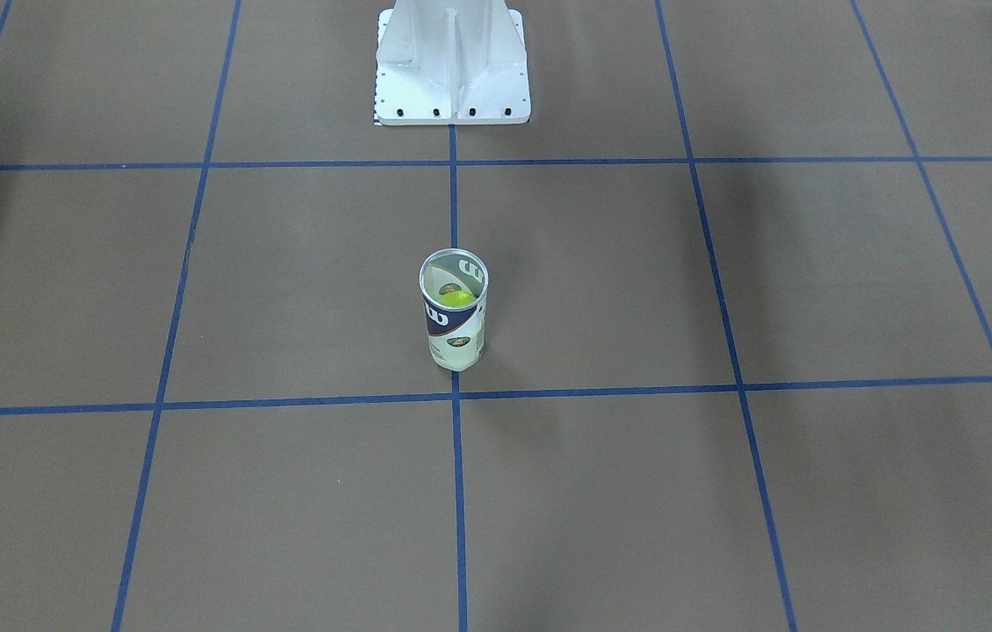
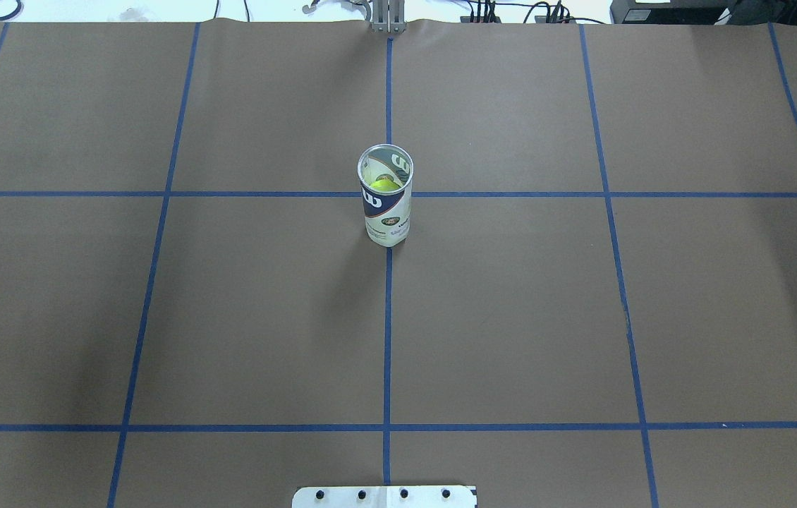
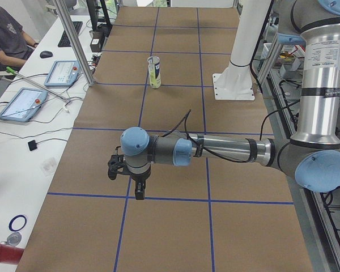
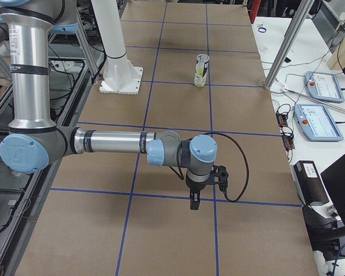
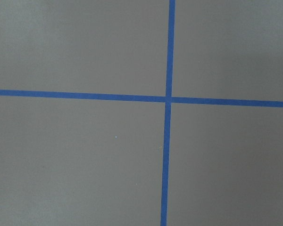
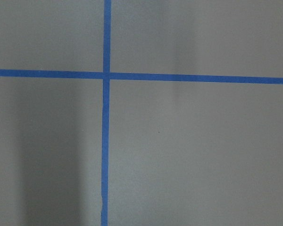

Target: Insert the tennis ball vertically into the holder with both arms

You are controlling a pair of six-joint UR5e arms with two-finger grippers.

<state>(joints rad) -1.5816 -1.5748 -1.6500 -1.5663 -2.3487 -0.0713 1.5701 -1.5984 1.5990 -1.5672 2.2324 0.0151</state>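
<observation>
Blue-gridded table [image 2: 511, 317]; holder [image 2: 385, 212] upright, ball [image 2: 386, 185] apparently inside; left gripper [image 3: 139, 194], right gripper [image 4: 194, 203]: cannot tell.

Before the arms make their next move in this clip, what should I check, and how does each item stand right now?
1. Holder upright on the table: ok.
2. Tennis ball inside the holder: ok.
3. Holder's mouth uncovered: ok.
4. Left gripper and right gripper well away from the holder: ok.
5. Grippers open or shut: cannot tell, as they show only in the side views.
</observation>
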